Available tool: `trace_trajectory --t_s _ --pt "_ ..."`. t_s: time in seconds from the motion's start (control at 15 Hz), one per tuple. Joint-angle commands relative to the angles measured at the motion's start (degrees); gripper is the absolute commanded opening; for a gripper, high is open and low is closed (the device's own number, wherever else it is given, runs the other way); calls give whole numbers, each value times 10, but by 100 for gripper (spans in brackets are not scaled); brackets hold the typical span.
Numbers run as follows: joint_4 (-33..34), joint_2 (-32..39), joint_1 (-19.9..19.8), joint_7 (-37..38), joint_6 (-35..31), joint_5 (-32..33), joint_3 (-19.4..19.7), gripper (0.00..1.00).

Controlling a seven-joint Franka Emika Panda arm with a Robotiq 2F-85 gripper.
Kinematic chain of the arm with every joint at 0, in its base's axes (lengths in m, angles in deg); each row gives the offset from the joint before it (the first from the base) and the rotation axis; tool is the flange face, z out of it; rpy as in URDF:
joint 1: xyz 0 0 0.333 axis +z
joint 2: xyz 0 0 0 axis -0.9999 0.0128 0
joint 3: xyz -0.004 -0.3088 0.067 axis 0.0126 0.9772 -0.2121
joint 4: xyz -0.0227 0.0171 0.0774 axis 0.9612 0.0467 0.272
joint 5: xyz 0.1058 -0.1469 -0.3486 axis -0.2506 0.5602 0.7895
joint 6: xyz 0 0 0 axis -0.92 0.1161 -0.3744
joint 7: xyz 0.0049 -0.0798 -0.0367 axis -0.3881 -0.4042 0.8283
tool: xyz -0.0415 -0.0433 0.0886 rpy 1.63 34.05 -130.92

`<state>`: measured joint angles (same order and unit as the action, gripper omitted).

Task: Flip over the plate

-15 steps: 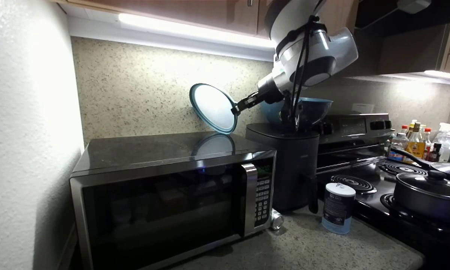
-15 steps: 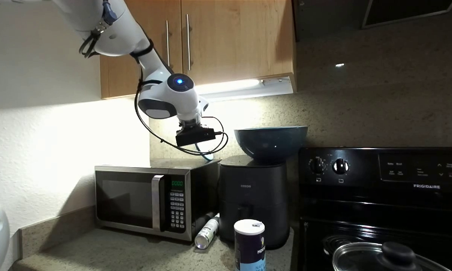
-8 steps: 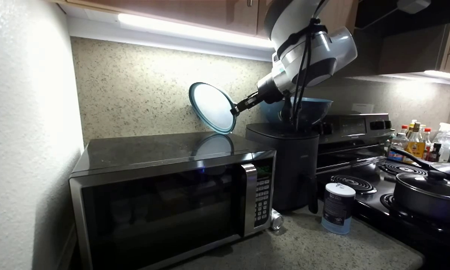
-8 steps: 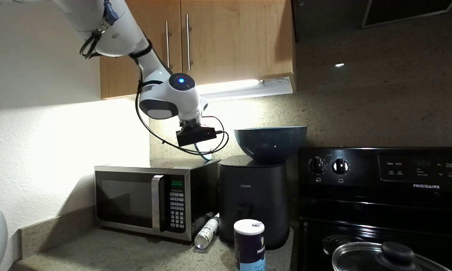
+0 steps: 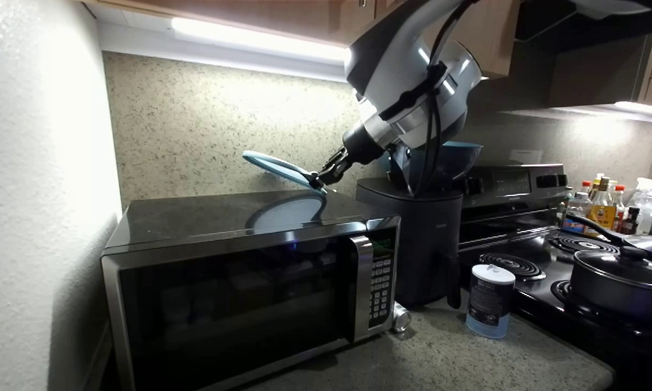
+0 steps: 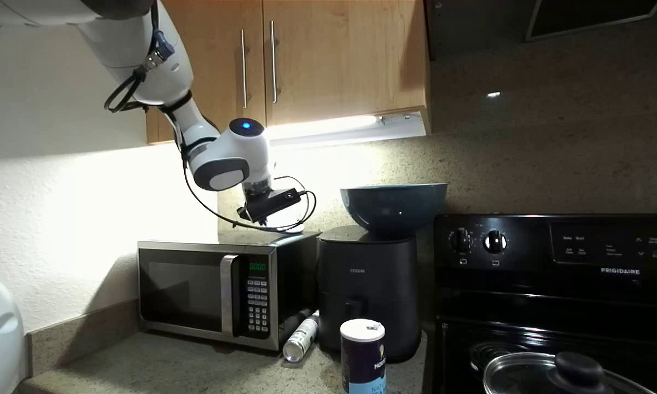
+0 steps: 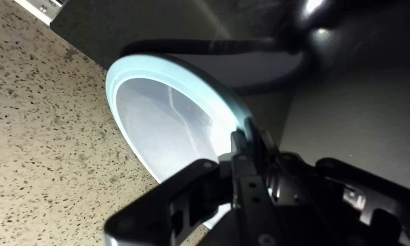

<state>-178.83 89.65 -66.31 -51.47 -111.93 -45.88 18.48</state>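
Plainly, the tilted plate (image 7: 164, 123) looks glossy and pale-blue-rimmed.

Strip light (image 5: 260, 41) above speckled backsplash (image 5: 195, 125)

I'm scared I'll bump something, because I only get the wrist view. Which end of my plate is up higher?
Observer: In an exterior view, the plate slopes down toward the gripper, so the other end is higher.
Operator: Is there anything big nearby?
Observer: Yes, in both exterior views a big blue bowl stands on the black air fryer.
Operator: Ooh, and anything down low?
Observer: A white-lidded container stands upright on the counter.
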Motion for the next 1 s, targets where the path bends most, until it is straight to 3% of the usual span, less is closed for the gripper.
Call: trace_trajectory --t_s 0.0,0.2,0.27,0.4,0.93 --pt "-12 5 8 34 42 60 15 6" --pt "-12 -8 0 14 51 60 13 6" --pt "-14 -16 -2 4 43 51 11 36" --pt "-12 -25 -6 -3 33 34 8 43" --pt "-10 -30 -15 1 25 19 10 95"
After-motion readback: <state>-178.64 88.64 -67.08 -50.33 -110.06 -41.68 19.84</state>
